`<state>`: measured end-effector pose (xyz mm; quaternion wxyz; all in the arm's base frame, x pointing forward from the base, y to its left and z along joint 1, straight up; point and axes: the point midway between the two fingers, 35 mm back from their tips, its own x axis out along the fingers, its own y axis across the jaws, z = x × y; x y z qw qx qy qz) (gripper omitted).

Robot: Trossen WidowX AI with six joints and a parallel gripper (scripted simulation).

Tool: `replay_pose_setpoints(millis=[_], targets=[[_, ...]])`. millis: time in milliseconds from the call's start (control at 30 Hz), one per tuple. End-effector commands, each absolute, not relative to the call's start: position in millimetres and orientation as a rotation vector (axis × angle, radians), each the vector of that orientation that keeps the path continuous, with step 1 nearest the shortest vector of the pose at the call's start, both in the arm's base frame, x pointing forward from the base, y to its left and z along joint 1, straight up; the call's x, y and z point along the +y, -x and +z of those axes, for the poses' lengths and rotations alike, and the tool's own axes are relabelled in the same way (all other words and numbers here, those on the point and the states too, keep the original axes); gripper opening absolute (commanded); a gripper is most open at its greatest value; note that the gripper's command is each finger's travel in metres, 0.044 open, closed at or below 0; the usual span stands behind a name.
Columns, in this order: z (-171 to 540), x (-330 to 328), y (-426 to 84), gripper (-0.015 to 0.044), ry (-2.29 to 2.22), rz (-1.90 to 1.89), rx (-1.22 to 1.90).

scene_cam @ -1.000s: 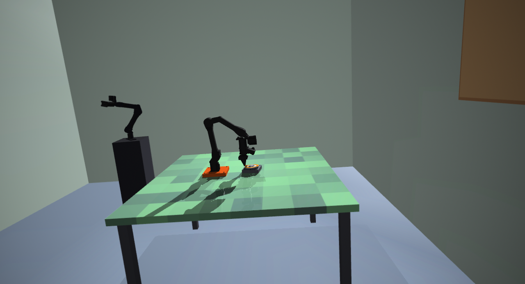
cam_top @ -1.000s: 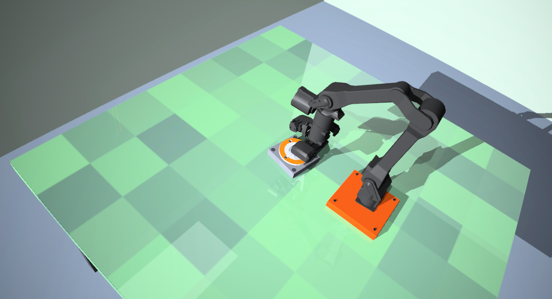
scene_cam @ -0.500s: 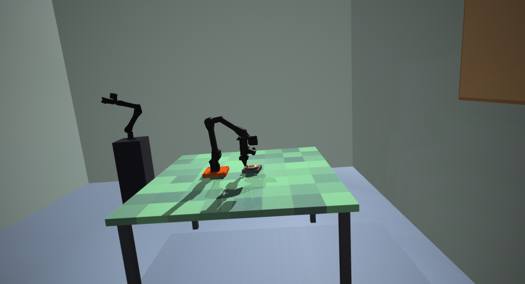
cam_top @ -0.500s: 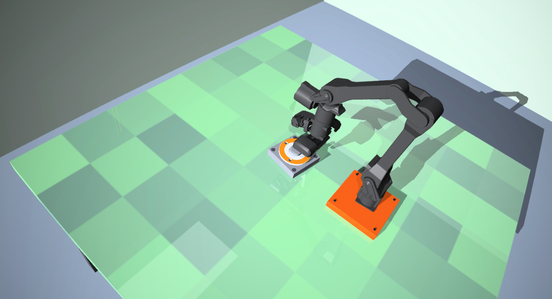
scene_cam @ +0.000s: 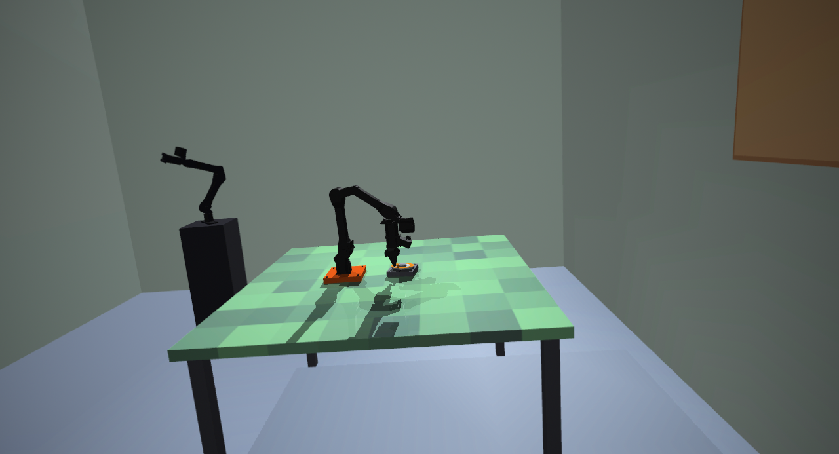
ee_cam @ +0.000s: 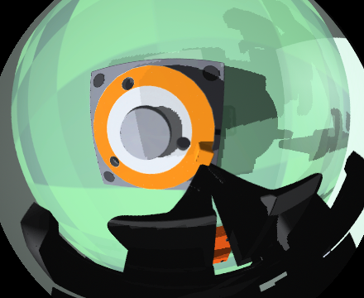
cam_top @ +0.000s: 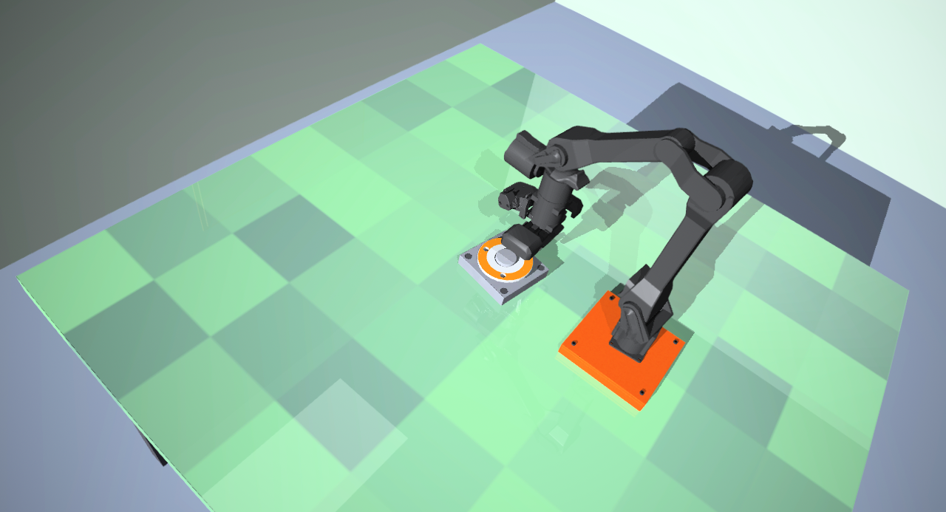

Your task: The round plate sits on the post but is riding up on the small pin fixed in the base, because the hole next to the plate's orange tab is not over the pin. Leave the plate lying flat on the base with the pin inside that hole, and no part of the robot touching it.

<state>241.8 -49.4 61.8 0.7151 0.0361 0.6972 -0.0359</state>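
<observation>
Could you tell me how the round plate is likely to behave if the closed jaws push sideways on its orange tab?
The round plate looks stiff, so it should not bend. It rings the post, so a sideways push on the orange tab would probably spin it rather than slide it. Any tilt is hard to judge here; if still riding high, it may rock.
</observation>
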Motion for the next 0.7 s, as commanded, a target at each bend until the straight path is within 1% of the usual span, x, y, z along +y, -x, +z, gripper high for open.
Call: replay_pose_setpoints(millis=[0,500,667], targets=[[63,-52,-246,0.0000,-0.075,-0.079,1.541],[62,-57,-253,0.0000,-0.074,-0.080,1.540],[83,-57,-253,0.0000,-0.074,-0.080,1.540]])
